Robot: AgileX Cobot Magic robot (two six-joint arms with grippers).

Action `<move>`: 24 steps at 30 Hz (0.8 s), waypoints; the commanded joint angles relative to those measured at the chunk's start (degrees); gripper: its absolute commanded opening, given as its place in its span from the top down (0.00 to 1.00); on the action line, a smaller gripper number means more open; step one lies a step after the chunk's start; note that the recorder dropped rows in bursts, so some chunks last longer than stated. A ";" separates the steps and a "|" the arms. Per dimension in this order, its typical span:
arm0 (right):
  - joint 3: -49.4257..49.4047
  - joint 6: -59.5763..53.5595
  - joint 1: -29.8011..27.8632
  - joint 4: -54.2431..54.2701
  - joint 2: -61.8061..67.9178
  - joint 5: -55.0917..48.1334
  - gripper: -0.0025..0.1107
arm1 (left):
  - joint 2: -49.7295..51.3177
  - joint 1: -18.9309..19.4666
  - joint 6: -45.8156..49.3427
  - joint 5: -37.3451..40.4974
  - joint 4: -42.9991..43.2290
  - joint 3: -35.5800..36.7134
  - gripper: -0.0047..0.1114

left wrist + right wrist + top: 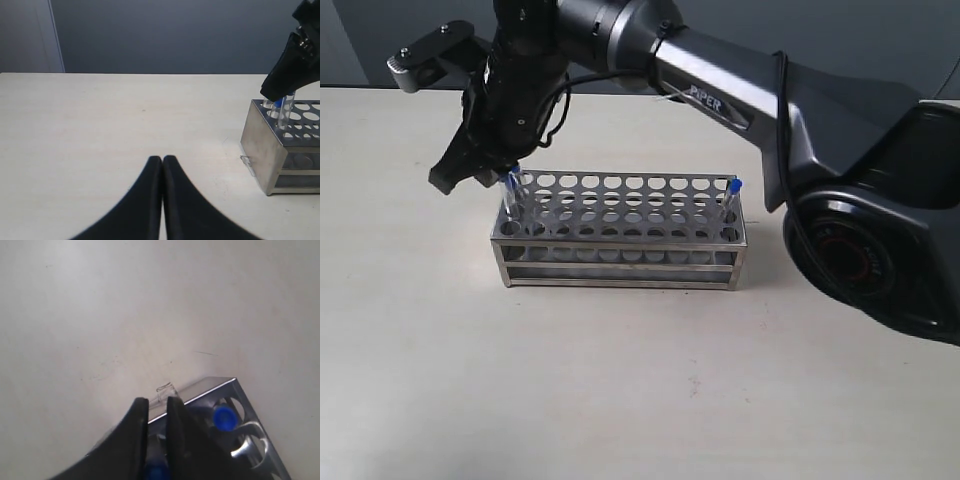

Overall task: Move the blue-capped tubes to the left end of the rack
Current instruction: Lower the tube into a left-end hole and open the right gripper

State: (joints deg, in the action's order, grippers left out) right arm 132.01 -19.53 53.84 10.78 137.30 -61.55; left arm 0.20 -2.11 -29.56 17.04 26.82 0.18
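The steel rack (620, 235) stands mid-table; its left end also shows in the left wrist view (260, 135) and the right wrist view (210, 390). My right gripper (492, 178) reaches across to that left end, and its fingers are closed round a blue-capped tube (155, 472) whose lower part sits in a corner hole (511, 192). A second blue-capped tube (224, 417) stands in a hole right beside it. Another blue-capped tube (733, 190) stands at the rack's right end. My left gripper (162, 160) is shut and empty, high over bare table left of the rack.
The right arm's dark body (880, 230) fills the right of the exterior view, close behind the rack's right end. A small clear piece (246, 160) sticks out at the foot of the rack's left end wall. Pale tabletop (620, 400) surrounds the rack.
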 commanded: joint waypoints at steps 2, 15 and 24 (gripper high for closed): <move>0.27 1.98 -0.06 -0.12 1.55 -2.25 0.98 | -0.20 -0.29 -0.03 -0.39 -0.03 -0.18 0.95; 0.27 2.59 -0.06 1.25 1.43 -4.56 0.62 | -0.20 -0.29 -0.03 -0.39 -0.03 -0.18 0.95; 0.27 5.76 -0.06 -2.56 -2.89 -5.90 0.65 | -0.20 -0.29 -0.03 -0.39 -0.03 -0.18 0.95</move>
State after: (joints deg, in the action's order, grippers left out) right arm 132.01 -15.21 53.84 10.62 136.96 -66.64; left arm 0.20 -2.11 -29.56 17.04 26.82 0.18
